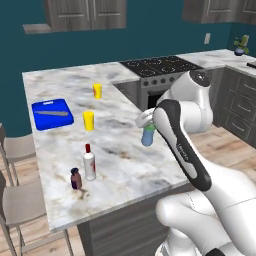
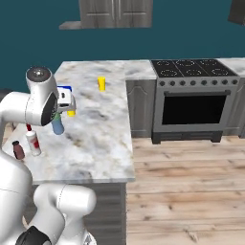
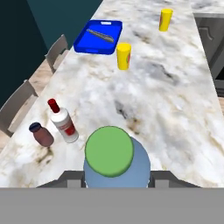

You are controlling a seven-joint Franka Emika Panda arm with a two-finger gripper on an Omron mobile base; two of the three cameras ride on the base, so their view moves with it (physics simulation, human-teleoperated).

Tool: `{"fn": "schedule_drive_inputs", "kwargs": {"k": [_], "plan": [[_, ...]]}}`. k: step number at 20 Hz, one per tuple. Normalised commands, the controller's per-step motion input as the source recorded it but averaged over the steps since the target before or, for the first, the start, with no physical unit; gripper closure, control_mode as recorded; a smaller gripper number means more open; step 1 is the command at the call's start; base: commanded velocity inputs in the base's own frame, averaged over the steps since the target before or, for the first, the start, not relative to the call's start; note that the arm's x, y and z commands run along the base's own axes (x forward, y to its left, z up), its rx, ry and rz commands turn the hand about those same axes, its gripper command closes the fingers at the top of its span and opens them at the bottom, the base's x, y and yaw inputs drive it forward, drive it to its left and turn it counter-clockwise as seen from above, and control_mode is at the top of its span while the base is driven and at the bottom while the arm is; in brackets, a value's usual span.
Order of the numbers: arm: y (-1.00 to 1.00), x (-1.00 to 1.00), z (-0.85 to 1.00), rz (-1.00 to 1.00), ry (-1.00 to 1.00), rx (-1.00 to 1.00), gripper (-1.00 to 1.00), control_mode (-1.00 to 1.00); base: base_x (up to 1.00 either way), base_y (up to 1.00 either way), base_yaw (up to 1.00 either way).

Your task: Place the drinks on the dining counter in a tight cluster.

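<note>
My gripper (image 1: 146,123) is shut on a pale blue drink bottle (image 1: 147,136) with a green cap and holds it in the air above the dining counter (image 1: 125,165), near its right side. In the hand view the bottle (image 3: 116,164) sits between the fingertips at the bottom. A tall white bottle with a red cap (image 3: 63,123) and a short dark maroon bottle (image 3: 41,134) stand close together near the counter's front left. They stand to the left of the held bottle, also as the white bottle (image 1: 89,164) and the maroon one (image 1: 76,179).
Two yellow cups (image 1: 88,120) (image 1: 97,91) stand further back on the counter, beside a blue cutting board (image 1: 52,113) with a knife on it. Chairs (image 1: 20,150) line the counter's left side. A stove (image 2: 191,95) stands to the right, across a gap of wooden floor.
</note>
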Motion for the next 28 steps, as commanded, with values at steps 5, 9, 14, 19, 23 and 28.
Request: {"fn": "schedule_drive_inputs", "kwargs": {"k": [5, 9, 14, 19, 23, 28], "plan": [[0.00, 0.00, 0.00, 0.00, 0.00, 0.00, 1.00, 1.00, 0.25, 0.04, 0.00], [0.00, 0.00, 0.00, 0.00, 0.00, 0.00, 1.00, 1.00, 0.00, 0.00, 0.00], [0.00, 0.00, 0.00, 0.00, 0.00, 0.00, 1.00, 1.00, 0.00, 0.00, 0.00], [0.04, 0.03, -0.07, 0.10, 0.00, 0.03, 1.00, -1.00, 0.00, 0.00, 0.00], [0.29, 0.26, -0.23, 0.39, 0.00, 0.12, 1.00, -1.00, 0.00, 0.00, 0.00], [0.13, 0.33, -0.40, 0.48, 0.00, 0.10, 1.00, -1.00, 0.00, 0.00, 0.00]]}}
